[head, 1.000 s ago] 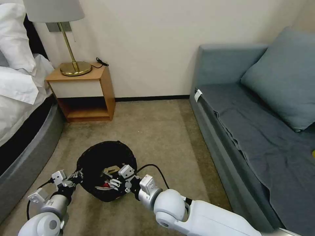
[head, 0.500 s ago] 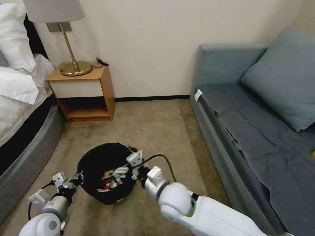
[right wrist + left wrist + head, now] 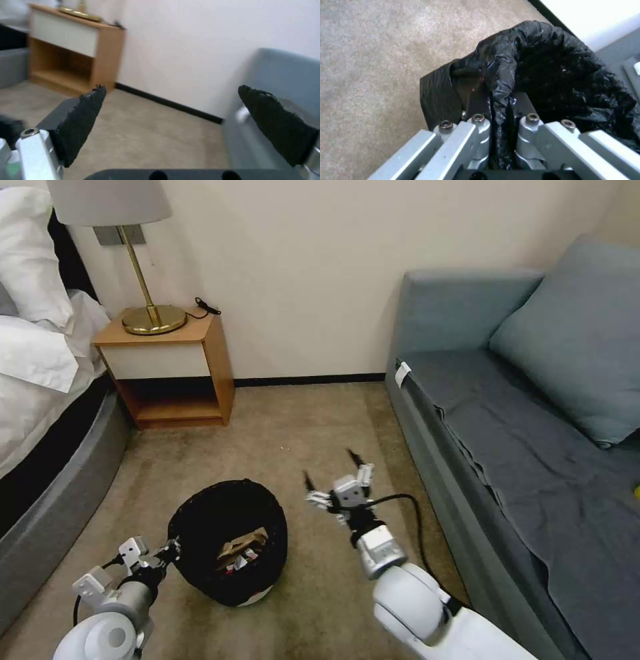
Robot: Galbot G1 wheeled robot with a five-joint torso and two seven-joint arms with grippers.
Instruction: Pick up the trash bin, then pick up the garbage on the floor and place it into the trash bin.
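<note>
Left gripper (image 3: pixel 500 110) clamped on crinkled black bag rim of round trash bin (image 3: pixel 228 540), on beige carpet (image 3: pixel 313 433), right gripper (image 3: pixel 331 473) spread wide, empty, just right of bin, paper garbage (image 3: pixel 241 553) inside.

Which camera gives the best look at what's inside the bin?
The head view: it looks down into the bin and shows the garbage at the bottom. The left wrist view sees just the black bag where the left gripper pinches the rim. The right wrist view faces away.
</note>
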